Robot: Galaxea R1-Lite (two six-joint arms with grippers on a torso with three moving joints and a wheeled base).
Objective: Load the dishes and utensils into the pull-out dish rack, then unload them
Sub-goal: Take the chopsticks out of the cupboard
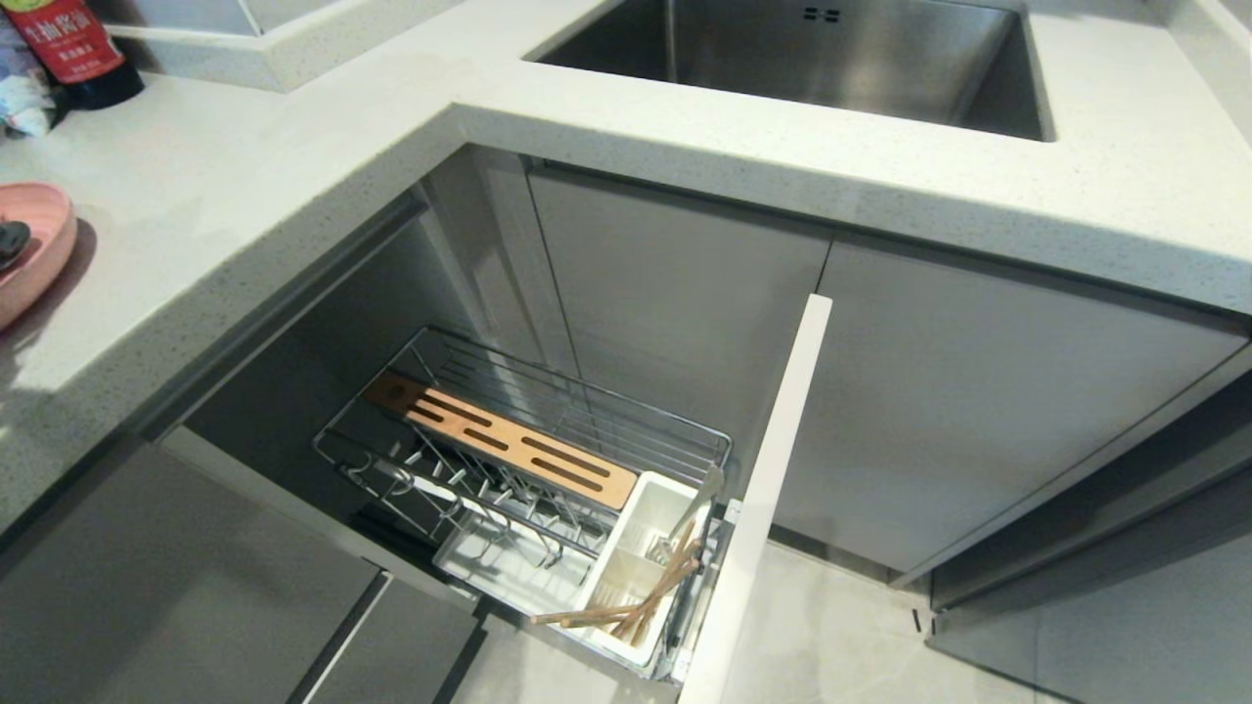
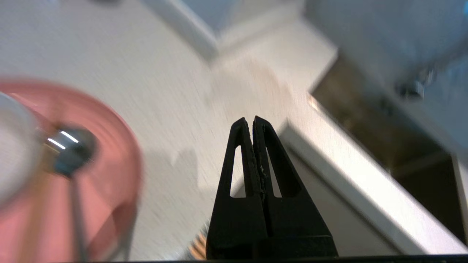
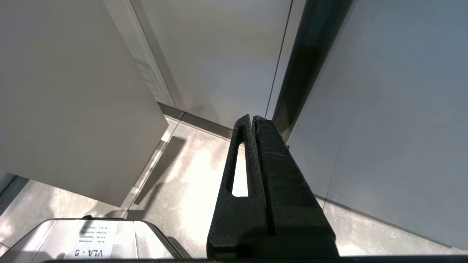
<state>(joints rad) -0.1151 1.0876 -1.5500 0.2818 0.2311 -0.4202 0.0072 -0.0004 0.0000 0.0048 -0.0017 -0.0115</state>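
- You see the rack point(image 1: 548, 460) pulled out under the counter point(image 1: 293, 176); chopsticks point(image 1: 626, 606) lean in its utensil box point(image 1: 641, 533), tips up, handles toward its front corner.
- Plate point(image 1: 29, 249) with spoon point(image 2: 71, 146) lies at the counter's left edge.
- Your left gripper point(image 2: 252, 122) is pressed together, empty, above the counter, beside the plate.
- Right gripper point(image 3: 252, 120) is closed, empty, in front of the cabinets.

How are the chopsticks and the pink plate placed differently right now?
The chopsticks are down in the white utensil box of the pulled-out dish rack, leaning at a slant; the pink plate sits flat up on the countertop.
The chopsticks are thin pale wooden sticks; the plate is wide and round.
The plate carries a spoon; the chopsticks carry nothing.
Neither is held: the left gripper is shut and empty.
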